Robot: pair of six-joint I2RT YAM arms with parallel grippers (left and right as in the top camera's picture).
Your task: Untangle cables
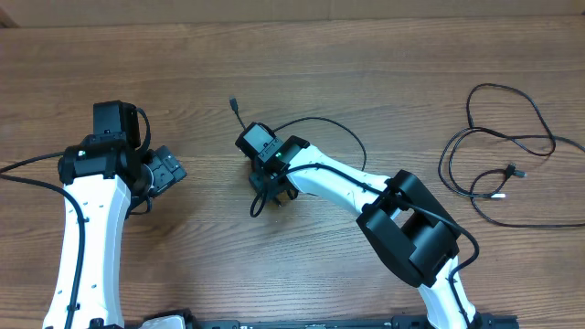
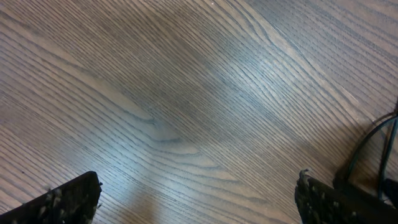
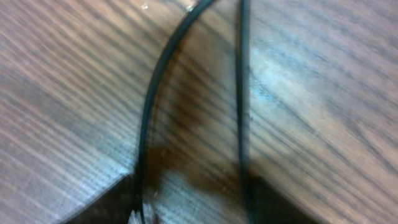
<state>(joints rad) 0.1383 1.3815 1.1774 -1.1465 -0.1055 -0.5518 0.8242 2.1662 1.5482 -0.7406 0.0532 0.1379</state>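
Note:
One thin black cable point(image 1: 322, 122) lies at the table's centre. Its plug end point(image 1: 234, 100) points toward the far edge, and a loop curves to the right. My right gripper point(image 1: 269, 189) is low over this cable. In the right wrist view, two strands of it point(image 3: 151, 93) run side by side between the dark fingers of the right gripper point(image 3: 193, 208), which are apart with bare wood between them. Another cable point(image 1: 512, 146) lies in loose loops at the far right, with small plugs near its middle. My left gripper point(image 1: 169, 172) is open and empty over bare wood point(image 2: 199, 199).
The wooden table point(image 1: 384, 64) spans the whole view. The right arm's white links point(image 1: 338, 183) stretch from the front right to the centre. The left arm point(image 1: 91, 219) stands at the front left, with its own thick black cable trailing off the left edge.

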